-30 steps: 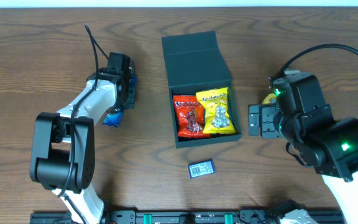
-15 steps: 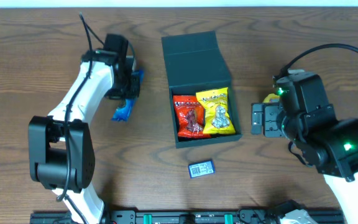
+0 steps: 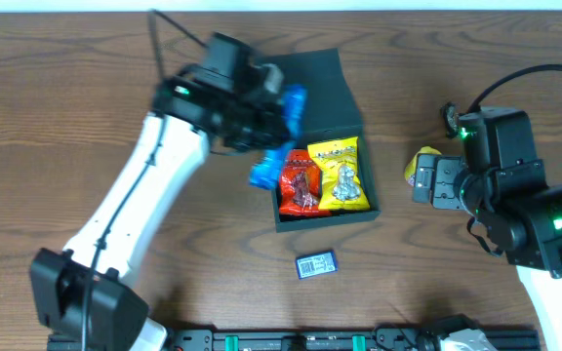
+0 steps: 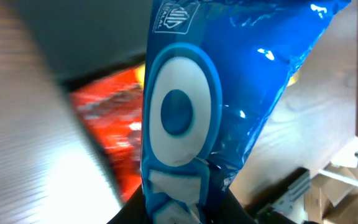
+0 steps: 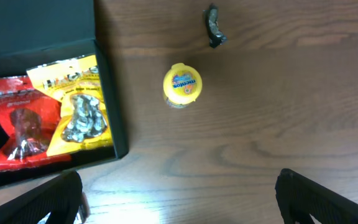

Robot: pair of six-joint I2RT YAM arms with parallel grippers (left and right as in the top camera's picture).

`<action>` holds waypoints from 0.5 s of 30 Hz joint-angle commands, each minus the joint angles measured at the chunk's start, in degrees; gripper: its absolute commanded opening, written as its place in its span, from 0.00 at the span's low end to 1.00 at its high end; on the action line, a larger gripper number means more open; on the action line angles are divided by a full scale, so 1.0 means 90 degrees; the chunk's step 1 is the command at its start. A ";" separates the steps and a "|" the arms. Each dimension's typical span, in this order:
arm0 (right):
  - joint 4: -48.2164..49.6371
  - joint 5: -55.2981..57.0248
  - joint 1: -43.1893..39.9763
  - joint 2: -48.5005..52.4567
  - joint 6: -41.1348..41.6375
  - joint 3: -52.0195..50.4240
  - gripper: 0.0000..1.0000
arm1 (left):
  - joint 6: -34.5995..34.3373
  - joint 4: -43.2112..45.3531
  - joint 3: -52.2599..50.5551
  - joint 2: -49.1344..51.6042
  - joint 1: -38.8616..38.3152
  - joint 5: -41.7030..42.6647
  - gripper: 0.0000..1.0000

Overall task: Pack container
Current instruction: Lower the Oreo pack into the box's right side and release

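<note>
Wooden table [image 3: 66, 97] is bearing everything. Container [image 3: 322, 97] is sitting mid-table, lid lying open backward, leaving the well free for loading. Red packet [image 3: 299, 183] and yellow packet [image 3: 341, 174] are lying flat side by side inside. Left gripper [image 3: 281, 105] is pinching blue packet [image 4: 216, 106] around its middle, dangling it over the well's left edge, likely for dropping in. Right gripper [image 5: 178, 186] is hovering spread and empty near yellow tub [image 5: 183, 85].

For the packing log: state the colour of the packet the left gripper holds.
The packet is blue with a white oval; left wrist view.
</note>
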 commanded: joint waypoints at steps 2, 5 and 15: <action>-0.0056 0.0136 -0.0063 -0.0058 -0.0100 0.0017 0.99 | -0.1603 0.0410 0.0119 -0.0017 -0.0962 -0.0872 0.06; -0.0073 0.0136 -0.0063 -0.0058 -0.0102 0.0017 0.99 | -0.2834 0.0755 0.0119 -0.0017 -0.1605 -0.2050 0.06; -0.0155 0.0136 -0.0063 -0.0058 -0.0104 0.0017 0.99 | -0.5175 0.1122 0.0119 0.0376 -0.2336 -0.3555 0.06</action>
